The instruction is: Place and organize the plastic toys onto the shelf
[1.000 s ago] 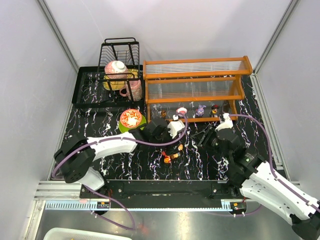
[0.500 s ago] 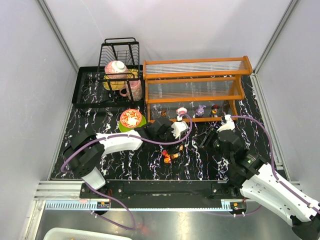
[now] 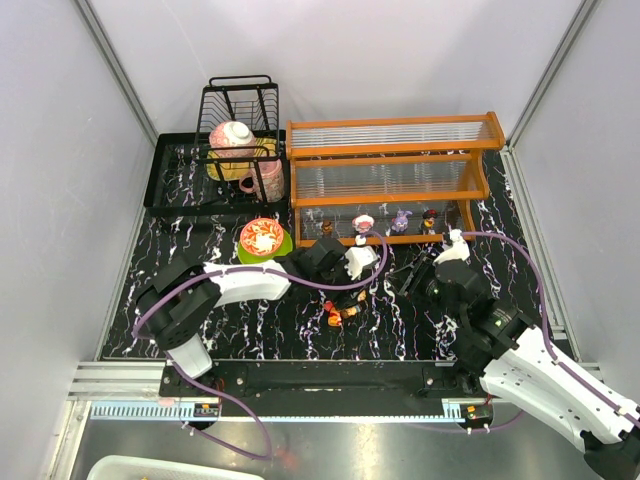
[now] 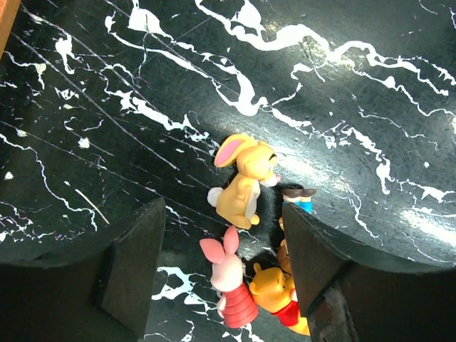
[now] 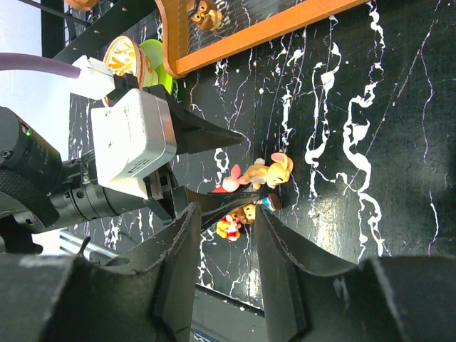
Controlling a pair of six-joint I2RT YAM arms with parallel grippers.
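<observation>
Left gripper (image 4: 224, 263) spread wide, empty, over yellow rabbit figurine (image 4: 246, 182) | right gripper (image 5: 224, 271) parted, empty | figurine judged light, rigid, slick; pinch across torso.

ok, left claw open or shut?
Open: the left claw shows fingers wide apart in its wrist view, the pink toy lying free between them.

Tabletop (image 3: 250, 335): a black marble-look surface with white veins is covering the whole work area.
Walls (image 3: 330, 50): plain pale grey panels are closing in the back and both sides.
Corner struts (image 3: 118, 70): aluminium bars are running up the two back corners.
Front rail (image 3: 110, 380): a silver extrusion is lying along the near edge.
Floor (image 3: 400, 455): a dull grey surface is showing below the rail.
Light: soft overhead light is throwing pale glare (image 4: 303, 167) onto the tabletop.
</observation>
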